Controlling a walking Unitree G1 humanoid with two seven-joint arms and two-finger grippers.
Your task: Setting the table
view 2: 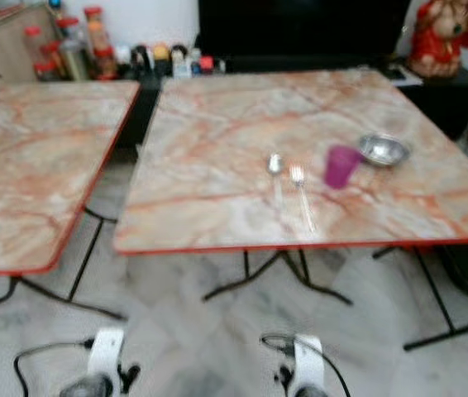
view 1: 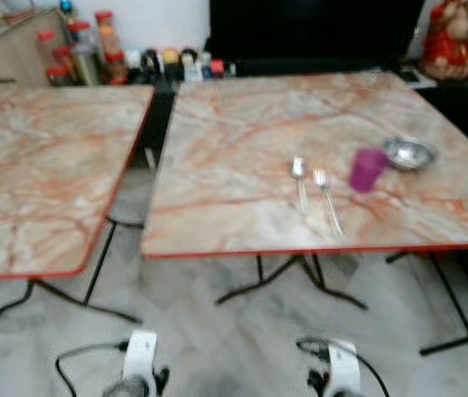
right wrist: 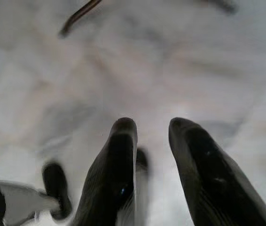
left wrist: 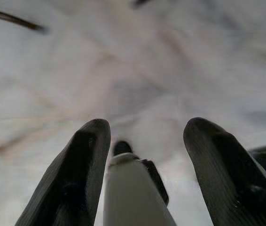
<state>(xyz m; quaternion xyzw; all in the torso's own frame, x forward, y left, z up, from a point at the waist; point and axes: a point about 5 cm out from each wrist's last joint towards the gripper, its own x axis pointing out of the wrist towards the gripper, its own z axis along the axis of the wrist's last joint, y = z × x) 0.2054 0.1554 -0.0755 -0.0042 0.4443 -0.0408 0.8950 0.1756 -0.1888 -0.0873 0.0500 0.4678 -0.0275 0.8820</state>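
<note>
On the right-hand marble-patterned table [view 1: 217, 149] lie a steel spoon [view 1: 299, 178] and a fork [view 1: 326, 200] side by side, handles towards me. Just right of them stands a purple cup [view 1: 368, 169], and behind it a small steel bowl [view 1: 408, 153]. Both arms hang low in front of me, well short of the table edge. My left gripper [left wrist: 147, 125] is open over the pale floor with nothing held. My right gripper [right wrist: 152, 123] also points at the floor, its fingers a little apart and empty. The eye views are blurred.
A second, bare marble table [view 1: 35, 165] stands to the left, with a narrow gap between the two. Black folding legs [view 1: 300, 277] sit under both. Jars and bottles [view 1: 85, 50] line the back, beside a black screen [view 1: 317, 29] and a red figurine [view 1: 457, 37].
</note>
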